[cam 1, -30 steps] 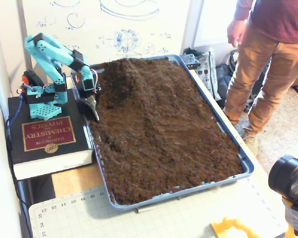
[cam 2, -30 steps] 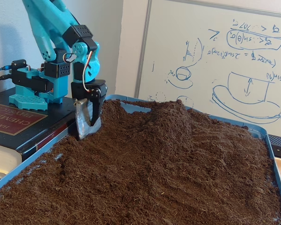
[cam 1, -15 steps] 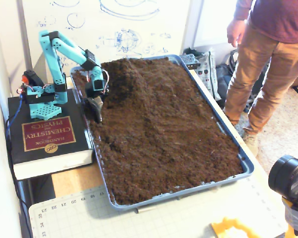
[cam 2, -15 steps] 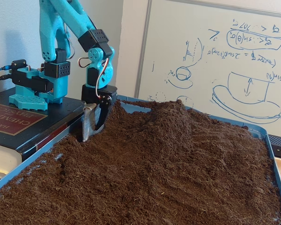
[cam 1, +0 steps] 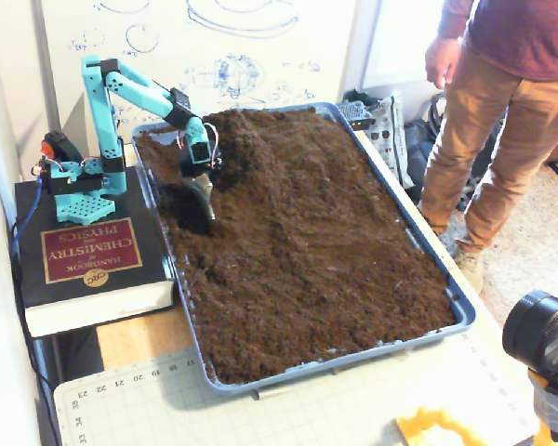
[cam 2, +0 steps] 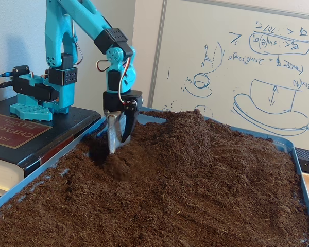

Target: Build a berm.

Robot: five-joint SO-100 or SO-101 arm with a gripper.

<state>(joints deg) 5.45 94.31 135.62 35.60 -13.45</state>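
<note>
A blue tray (cam 1: pixel 460 307) holds a bed of dark brown crumbly soil (cam 1: pixel 325 251). The berm (cam 1: pixel 260 139) is a rounded ridge of soil heaped at the tray's far end; it also shows in the other fixed view (cam 2: pixel 195 128). My turquoise arm's gripper (cam 1: pixel 205 206) points down at the berm's left foot, beside a dug hollow (cam 2: pixel 95 149). Its silver blade finger (cam 2: pixel 112 135) and its black finger stand close together with their tips in the soil (cam 2: pixel 118 148). A small pushed-up clump (cam 2: pixel 119 167) lies just in front. I cannot tell whether the jaws are fully shut.
The arm's base stands on a thick black book (cam 1: pixel 84 255) left of the tray. A person (cam 1: pixel 502 102) stands at the right. An electronics box (cam 1: pixel 386 130), a camera (cam 1: pixel 539 334), a cutting mat (cam 1: pixel 307 409) and a whiteboard (cam 2: pixel 237 67) surround the tray.
</note>
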